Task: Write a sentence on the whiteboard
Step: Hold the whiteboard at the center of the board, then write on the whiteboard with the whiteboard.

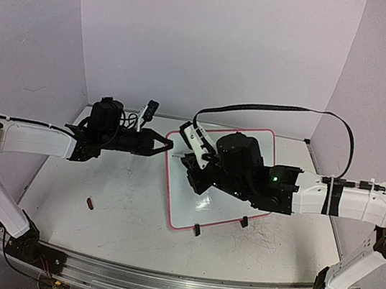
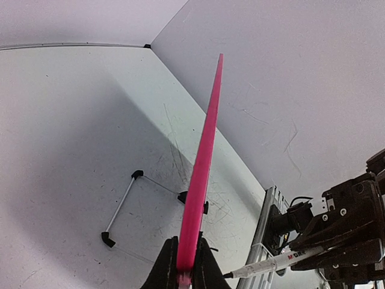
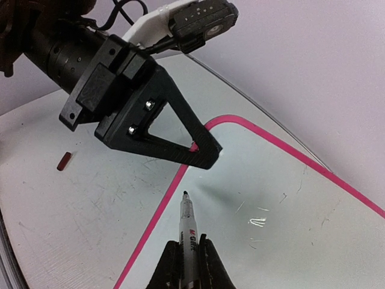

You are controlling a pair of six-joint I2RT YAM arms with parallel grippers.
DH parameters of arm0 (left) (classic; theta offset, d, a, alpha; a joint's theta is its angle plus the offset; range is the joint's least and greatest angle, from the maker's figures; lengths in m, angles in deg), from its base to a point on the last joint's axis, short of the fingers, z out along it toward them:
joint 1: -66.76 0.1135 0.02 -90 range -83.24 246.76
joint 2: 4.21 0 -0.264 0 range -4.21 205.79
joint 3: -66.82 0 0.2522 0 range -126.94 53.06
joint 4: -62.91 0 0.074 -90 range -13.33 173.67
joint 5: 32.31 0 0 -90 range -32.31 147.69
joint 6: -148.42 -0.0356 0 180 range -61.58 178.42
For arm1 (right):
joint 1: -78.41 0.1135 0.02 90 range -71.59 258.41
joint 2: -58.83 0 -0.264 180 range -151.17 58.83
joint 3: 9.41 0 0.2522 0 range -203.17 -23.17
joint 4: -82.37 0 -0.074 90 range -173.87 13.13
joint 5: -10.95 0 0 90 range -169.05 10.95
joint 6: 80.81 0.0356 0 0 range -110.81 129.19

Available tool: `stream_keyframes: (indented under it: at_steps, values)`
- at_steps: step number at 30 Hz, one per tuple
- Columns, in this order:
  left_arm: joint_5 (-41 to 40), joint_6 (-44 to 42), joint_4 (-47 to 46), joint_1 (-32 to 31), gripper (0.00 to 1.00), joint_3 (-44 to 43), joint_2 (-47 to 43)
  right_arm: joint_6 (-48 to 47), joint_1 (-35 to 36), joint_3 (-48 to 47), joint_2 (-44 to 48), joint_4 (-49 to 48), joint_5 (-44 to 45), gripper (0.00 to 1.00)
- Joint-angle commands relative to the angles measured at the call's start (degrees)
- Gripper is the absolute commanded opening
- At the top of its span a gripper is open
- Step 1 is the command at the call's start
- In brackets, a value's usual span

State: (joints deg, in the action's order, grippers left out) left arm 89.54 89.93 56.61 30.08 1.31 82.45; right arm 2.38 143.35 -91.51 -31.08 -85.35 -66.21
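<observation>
Where the whiteboard (image 1: 184, 212) sits at the middle of the table (image 1: 120, 192), its pink rim runs straight into the left gripper (image 2: 185, 265). The 2 jaws of that gripper are clenched on the rim. In the left wrist view the edge rises from between the fingertips and recedes ahead of them as 1 thin pink line. From above, this grasp falls near the board's far left corner, and the white surface spreads out beyond the left fingertips. The 2 black clip feet (image 1: 197, 229) stand on the board edge away from the left jaws.

The right gripper (image 3: 187, 253) has its jaws closed on a marker (image 3: 187, 226) with red lettering on its barrel. The marker projects straight ahead of these jaws, and its black tip lies over the board surface just inside the pink rim — whether the tip touches the surface cannot be told. Just beyond the tip, a black triangular finger of the left gripper meets the rim. A small bright glare lies on the board ahead of the right jaws and to their right.

A small dark-red piece (image 1: 90, 203) lies on the scuffed table to the left of the right jaws, well apart from the board. A black cable (image 1: 292, 110) arcs above the board's far edge, behind the right gripper.
</observation>
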Motion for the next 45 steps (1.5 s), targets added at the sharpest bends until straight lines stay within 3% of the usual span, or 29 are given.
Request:
stream_keyframes:
  at_steps: [1, 45]
  values:
    - [-0.7, -0.1, -1.3, 0.3, 0.05, -1.4, -0.2, 0.9, 1.4, -0.3, 1.2, -4.5, 3.2, 0.00]
    - [-0.3, -0.9, -1.3, 0.3, 0.01, -0.2, -1.0, 1.4, 1.4, -1.8, -3.1, -3.7, 7.3, 0.00]
